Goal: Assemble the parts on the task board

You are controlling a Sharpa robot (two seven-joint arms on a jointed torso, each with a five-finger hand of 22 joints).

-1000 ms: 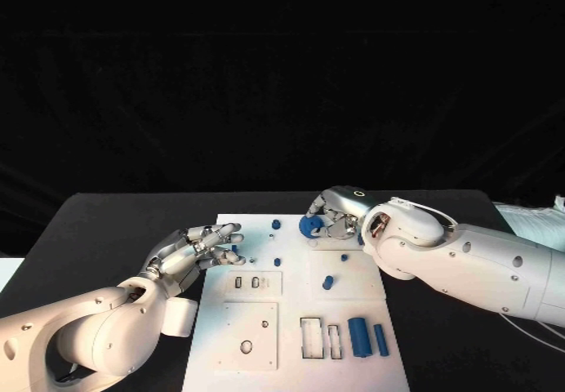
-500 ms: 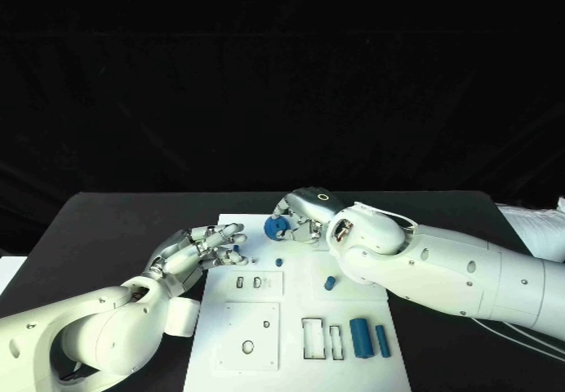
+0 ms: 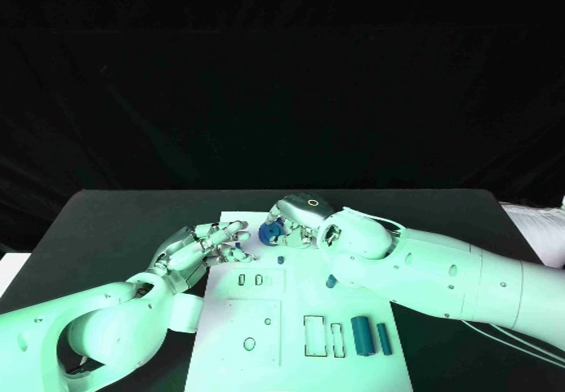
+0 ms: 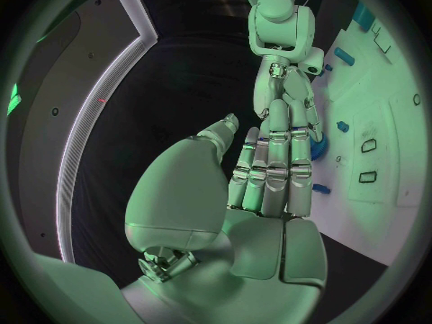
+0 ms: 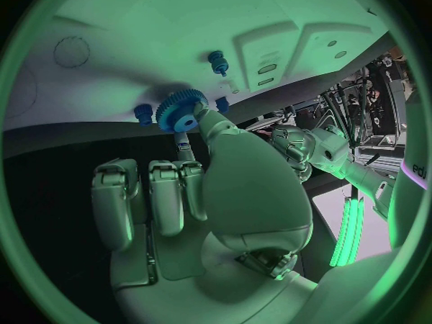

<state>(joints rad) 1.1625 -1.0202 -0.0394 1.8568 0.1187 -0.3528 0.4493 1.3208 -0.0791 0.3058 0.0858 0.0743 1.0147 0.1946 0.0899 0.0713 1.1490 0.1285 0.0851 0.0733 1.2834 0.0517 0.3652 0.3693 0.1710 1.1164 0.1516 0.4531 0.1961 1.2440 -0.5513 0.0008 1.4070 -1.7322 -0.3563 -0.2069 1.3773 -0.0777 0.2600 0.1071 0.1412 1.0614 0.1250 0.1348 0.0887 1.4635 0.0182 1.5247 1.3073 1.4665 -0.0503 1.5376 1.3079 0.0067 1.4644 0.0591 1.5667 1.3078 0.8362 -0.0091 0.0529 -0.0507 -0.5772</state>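
The white task board (image 3: 261,317) lies in the middle of the black table. My right hand (image 3: 301,217) hovers over the middle of the board's far edge. It pinches a blue toothed gear (image 3: 271,233) between thumb and finger, as the right wrist view shows: gear (image 5: 180,113), right hand (image 5: 209,187). My left hand (image 3: 200,249) is just left of the board's far left corner with its fingers stretched toward the gear and nothing in it. In the left wrist view the left hand (image 4: 270,173) reaches toward the right hand (image 4: 288,86), with a bit of the gear (image 4: 320,148) past its fingertips.
Two blue cylinders (image 3: 360,335) lie side by side near the board's near right corner, beside narrow slots. A small blue piece (image 3: 331,282) lies mid-board and a small peg (image 3: 280,260) stands near the gear. Black table surrounds the board.
My right hand has carried the gear leftward along the board's far end, toward my left hand. The left hand has barely moved.
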